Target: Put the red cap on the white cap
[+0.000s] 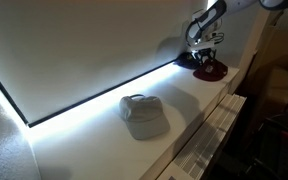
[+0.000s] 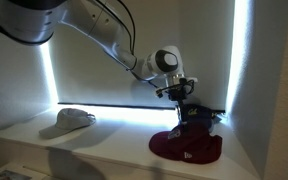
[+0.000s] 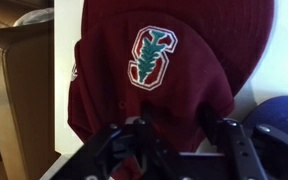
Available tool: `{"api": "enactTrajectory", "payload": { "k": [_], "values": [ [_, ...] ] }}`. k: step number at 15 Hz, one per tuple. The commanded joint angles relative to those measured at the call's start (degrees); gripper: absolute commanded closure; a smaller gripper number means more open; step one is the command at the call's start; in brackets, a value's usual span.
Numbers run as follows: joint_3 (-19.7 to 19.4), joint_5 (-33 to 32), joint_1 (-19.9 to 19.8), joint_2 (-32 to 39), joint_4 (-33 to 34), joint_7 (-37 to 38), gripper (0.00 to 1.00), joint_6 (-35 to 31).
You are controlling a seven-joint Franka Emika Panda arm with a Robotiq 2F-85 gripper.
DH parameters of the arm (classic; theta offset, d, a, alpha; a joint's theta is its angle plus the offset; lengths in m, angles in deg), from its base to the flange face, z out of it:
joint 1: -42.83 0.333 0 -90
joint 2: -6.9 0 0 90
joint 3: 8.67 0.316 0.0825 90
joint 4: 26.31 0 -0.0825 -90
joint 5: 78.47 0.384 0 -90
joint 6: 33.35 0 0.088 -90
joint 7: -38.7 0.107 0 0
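- The red cap [image 2: 187, 146] lies on the white tabletop [image 2: 114, 140], at one end of it and close to the front edge. In an exterior view it shows as a dark red form near the far end corner [image 1: 212, 69].
- The tool [image 2: 189, 112] stands directly over the red cap and reaches down to its crown. In an exterior view it is small, but it is seen above the cap [image 1: 205, 55].
- In the wrist view the tool [image 3: 179, 135] has its two fingers [image 3: 132, 142] spread wide, and the red fabric of the cap [image 3: 174, 90] bulges between them. The jaws are apart and not closed. I cannot tell if the pads touch the fabric.
- On the red cap there is an emblem [image 3: 151, 58]: a white-edged red letter S with a green tree figure in it.
- The white cap [image 1: 142, 115] rests on the tabletop nearer the other end, between the back edge and the front edge and well apart from the red cap. It is also visible in an exterior view [image 2: 72, 120], low and flat.
- A dark cap [image 3: 279, 118] lies just beside the red cap, toward the end of the tabletop.
- A bright light strip [image 1: 94, 102] runs along the back edge of the tabletop.
- The white arm [image 2: 94, 30] comes from above and bends down to the tool.
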Motion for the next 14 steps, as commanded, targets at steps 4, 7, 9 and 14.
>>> {"api": "enactTrajectory", "payload": {
  "k": [4, 7, 9, 14],
  "values": [
    [1.5, 2.5, -3.2, -5.1, -2.7, -7.1, 0.97, -3.4],
    [1.5, 2.8, -4.6, -10.8, -5.7, -14.3, 1.00, -6.5],
    [1.5, 3.3, -4.7, -14.2, -7.6, -17.4, 0.99, -10.1],
    [1.0, -4.4, 4.4, -21.4, -16.6, -23.0, 0.99, -14.8]
  ]
}}
